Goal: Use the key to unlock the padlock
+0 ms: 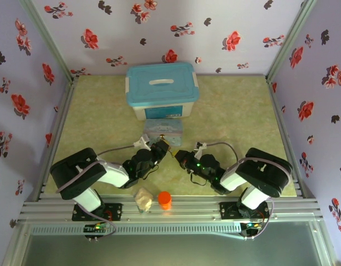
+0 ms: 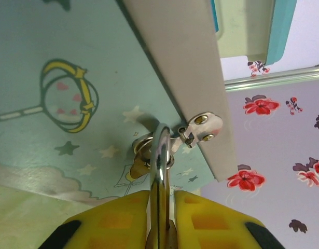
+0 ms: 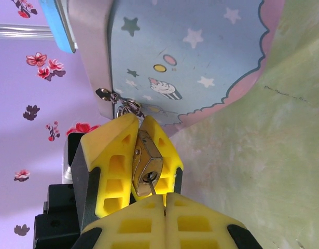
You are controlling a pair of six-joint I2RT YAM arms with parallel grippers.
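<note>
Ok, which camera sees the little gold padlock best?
The right wrist view: the padlock is close and big, its keyhole facing the camera. The left wrist view catches its silver shackle edge-on; in the top view it's a tiny speck.

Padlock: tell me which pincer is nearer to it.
Left. The left pincer clamps the padlock itself; the right pincer stands off its keyhole end, gripping the inserted key.

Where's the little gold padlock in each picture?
Top external: padlock mid-picture, just below the cartoon tin.
Left wrist: padlock bottom middle, shackle in the left gripper, tin behind.
Right wrist: padlock centre, below the tin.
Shared landmark: the cartoon tin.
</note>
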